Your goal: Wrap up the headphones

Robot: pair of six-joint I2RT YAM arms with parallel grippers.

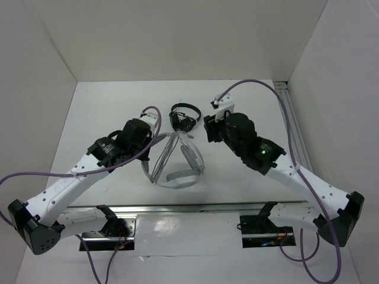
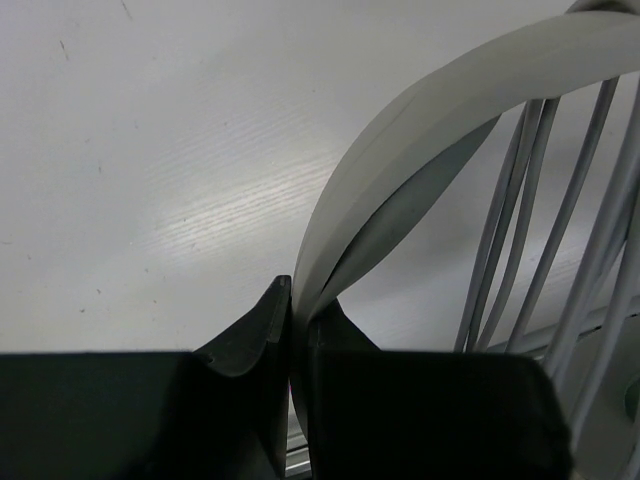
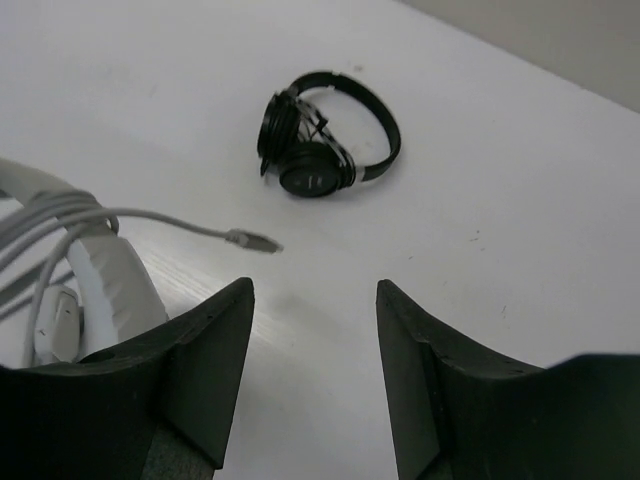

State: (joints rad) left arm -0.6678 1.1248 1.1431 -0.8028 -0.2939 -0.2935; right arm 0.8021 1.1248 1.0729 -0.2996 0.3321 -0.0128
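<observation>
Pinches the headband of the headphones tight in the left claw, at mid desk. Holds the right claw wide and empty, at 2 o'clock of the headphones. Shows cable looped over the headband, plug free just ahead of the right claw. Has black headphones at 12 o'clock, apart

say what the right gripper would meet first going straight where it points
Likely bare table ahead of the right gripper; the cable plug lies just left of that line, the black headphones farther on.
</observation>
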